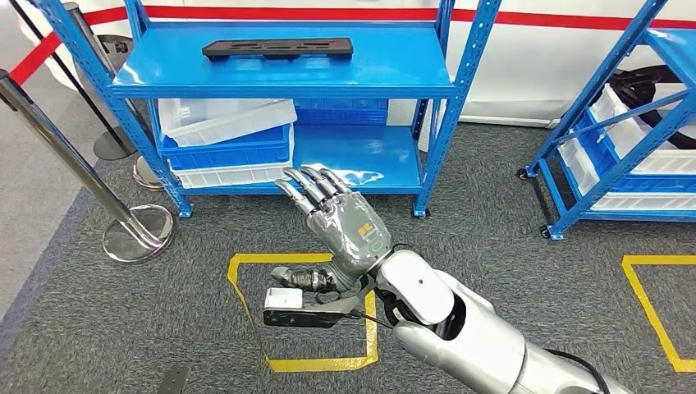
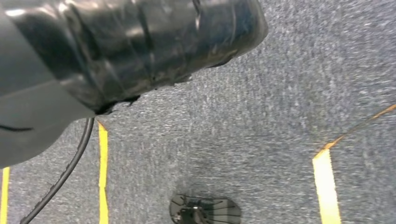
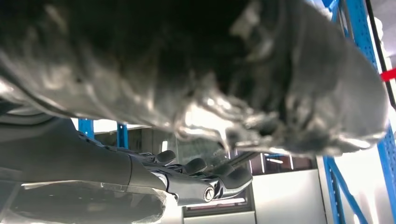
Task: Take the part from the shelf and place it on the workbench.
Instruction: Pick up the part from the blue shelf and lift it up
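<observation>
A: Where is the part?

B: The part, a long flat black piece, lies on the top board of the blue shelf, toward the board's back and left of its middle, nothing else on that board with it. Nothing holds it.

A: And the hands?

B: The right hand is raised in front of the shelf, about as high as its top board or above it. Its fingers are extended, slightly spread, holding nothing. The left hand appears in its wrist view as a dark wrapped shape over carpet; whether its fingers are apart or curled, I cannot tell.

A: What could go wrong?

B: As I judge it, the part is thin and lies flat, so fingers may slide over it rather than get under it, and a push could send it toward the shelf's back edge. The hand must also reach forward over the front lip of the top board; going in too low would knock that lip.

A: What room is there?

B: The top board is open above and at its front. Blue uprights stand at the shelf's corners, the right one nearest the arm's path. White and blue bins fill the left of the lower board. Left of the shelf stand chrome posts; right of it, well apart, a second rack. No table is seen.
</observation>
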`<action>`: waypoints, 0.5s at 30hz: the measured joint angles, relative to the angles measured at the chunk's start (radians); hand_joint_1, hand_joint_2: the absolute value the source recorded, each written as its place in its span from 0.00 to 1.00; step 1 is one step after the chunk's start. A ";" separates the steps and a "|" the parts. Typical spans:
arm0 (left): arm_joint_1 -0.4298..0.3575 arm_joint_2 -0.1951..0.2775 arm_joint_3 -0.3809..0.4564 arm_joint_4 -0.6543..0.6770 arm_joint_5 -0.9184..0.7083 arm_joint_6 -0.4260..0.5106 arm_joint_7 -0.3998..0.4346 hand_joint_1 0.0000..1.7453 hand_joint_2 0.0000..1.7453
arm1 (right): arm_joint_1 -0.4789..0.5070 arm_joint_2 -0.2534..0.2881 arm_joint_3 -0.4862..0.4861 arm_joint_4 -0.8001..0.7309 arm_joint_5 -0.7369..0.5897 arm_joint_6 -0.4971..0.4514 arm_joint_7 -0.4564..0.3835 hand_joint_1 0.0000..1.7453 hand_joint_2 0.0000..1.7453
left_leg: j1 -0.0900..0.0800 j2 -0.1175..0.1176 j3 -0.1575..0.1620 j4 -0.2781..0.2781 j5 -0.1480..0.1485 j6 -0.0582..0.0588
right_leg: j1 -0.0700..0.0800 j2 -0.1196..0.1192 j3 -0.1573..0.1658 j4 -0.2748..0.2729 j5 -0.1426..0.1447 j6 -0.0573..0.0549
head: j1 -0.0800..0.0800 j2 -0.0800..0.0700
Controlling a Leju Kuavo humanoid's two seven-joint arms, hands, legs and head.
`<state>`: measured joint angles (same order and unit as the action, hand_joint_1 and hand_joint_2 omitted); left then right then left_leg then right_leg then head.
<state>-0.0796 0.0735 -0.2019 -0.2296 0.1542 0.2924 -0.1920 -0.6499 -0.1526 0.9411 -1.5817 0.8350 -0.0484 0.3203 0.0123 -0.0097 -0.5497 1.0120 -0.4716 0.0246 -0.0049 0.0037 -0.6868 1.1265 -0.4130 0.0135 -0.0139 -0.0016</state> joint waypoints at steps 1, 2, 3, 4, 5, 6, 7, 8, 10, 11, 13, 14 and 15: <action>-0.001 -0.001 0.000 0.000 0.001 0.001 0.000 0.00 0.00 | -0.001 0.000 0.000 0.000 -0.002 0.000 0.000 0.00 0.00 | -0.001 -0.001 0.004 0.001 -0.006 -0.005 | 0.003 0.000 0.018 -0.051 0.016 -0.005 | 0.000 0.000; -0.002 -0.001 -0.001 0.000 0.001 0.001 0.000 0.00 0.00 | -0.001 0.000 0.000 0.000 -0.004 0.000 0.000 0.00 0.00 | -0.001 -0.001 0.004 0.001 -0.011 -0.011 | 0.006 0.000 0.028 -0.080 0.022 -0.011 | -0.001 0.000; -0.002 -0.001 -0.001 0.000 0.002 0.001 0.001 0.00 0.00 | -0.001 0.000 0.000 0.001 -0.007 0.001 0.000 0.00 0.00 | -0.002 -0.001 0.005 0.004 -0.012 -0.018 | 0.008 0.000 0.031 -0.088 0.014 -0.018 | -0.002 0.000; -0.002 -0.001 -0.001 0.000 0.002 0.001 0.003 0.00 0.00 | -0.001 0.000 0.000 0.001 -0.010 0.001 0.000 0.00 0.00 | -0.003 0.000 0.006 0.007 -0.014 -0.025 | 0.007 0.001 0.037 -0.092 0.012 -0.024 | -0.002 0.000; -0.002 0.000 -0.001 0.000 0.003 0.001 0.006 0.00 0.00 | -0.001 0.000 0.000 0.001 -0.012 0.001 0.000 0.00 0.00 | -0.002 0.001 0.008 0.013 -0.017 -0.031 | 0.006 0.001 0.044 -0.096 0.017 -0.030 | -0.002 0.000; -0.003 0.000 -0.002 0.000 0.003 0.001 0.008 0.00 0.00 | -0.001 0.000 0.000 0.001 -0.014 0.001 0.000 0.00 0.00 | -0.001 0.002 0.005 0.031 -0.023 -0.035 | 0.004 0.001 0.053 -0.098 0.014 -0.037 | -0.002 0.000; -0.004 0.000 -0.002 0.000 0.004 0.001 0.013 0.00 0.00 | -0.002 0.000 0.000 0.001 -0.015 0.001 0.000 0.00 0.00 | 0.000 0.003 -0.010 0.063 -0.036 -0.039 | 0.003 0.001 0.062 -0.100 0.011 -0.042 | -0.003 0.000; -0.006 0.000 -0.002 0.000 0.005 0.001 0.017 0.00 0.00 | -0.002 0.000 0.000 0.001 -0.015 0.001 0.000 0.00 0.00 | 0.002 0.004 -0.039 0.113 -0.055 -0.042 | 0.004 0.000 0.068 -0.101 0.007 -0.048 | -0.003 0.000; -0.007 0.002 -0.003 0.000 0.005 0.002 0.029 0.00 0.00 | 0.001 0.000 0.000 0.002 -0.015 0.001 -0.002 0.00 0.00 | 0.002 0.004 -0.118 0.230 -0.099 -0.046 | 0.006 0.000 0.075 -0.100 -0.002 -0.055 | -0.004 0.000; -0.005 0.002 -0.003 0.000 0.006 0.003 0.036 0.00 0.00 | 0.005 0.000 0.000 0.003 -0.013 0.001 -0.003 0.00 0.00 | 0.002 0.004 -0.150 0.264 -0.107 -0.047 | 0.007 0.001 0.079 -0.099 -0.006 -0.057 | -0.004 0.000; -0.001 0.004 -0.004 0.000 0.007 0.004 0.050 0.00 0.00 | 0.011 0.000 0.001 0.008 -0.005 0.000 -0.006 0.00 0.00 | 0.002 0.004 -0.164 0.232 -0.063 -0.046 | 0.009 0.004 0.090 -0.096 -0.018 -0.056 | -0.004 0.000; 0.000 0.005 -0.004 0.001 0.008 0.006 0.056 0.00 0.00 | 0.013 0.001 0.001 0.011 -0.001 0.000 -0.008 0.00 0.00 | 0.002 0.004 -0.148 0.171 -0.014 -0.044 | 0.010 0.005 0.099 -0.095 -0.025 -0.055 | -0.004 0.000; -0.001 0.008 -0.004 0.001 0.008 0.006 0.062 0.00 0.00 | 0.015 0.001 0.002 0.014 0.000 0.001 -0.010 0.00 0.00 | 0.000 0.005 -0.127 0.106 0.028 -0.040 | 0.012 0.005 0.107 -0.095 -0.032 -0.053 | -0.003 0.000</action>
<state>-0.0803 0.0811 -0.2059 -0.2289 0.1618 0.2988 -0.1301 -0.6351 -0.1516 0.9427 -1.5679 0.8353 -0.0477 0.3101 0.0127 -0.0049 -0.6764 1.1177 -0.4435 -0.0149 0.0067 0.0090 -0.5796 1.0316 -0.4449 -0.0390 -0.0171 -0.0015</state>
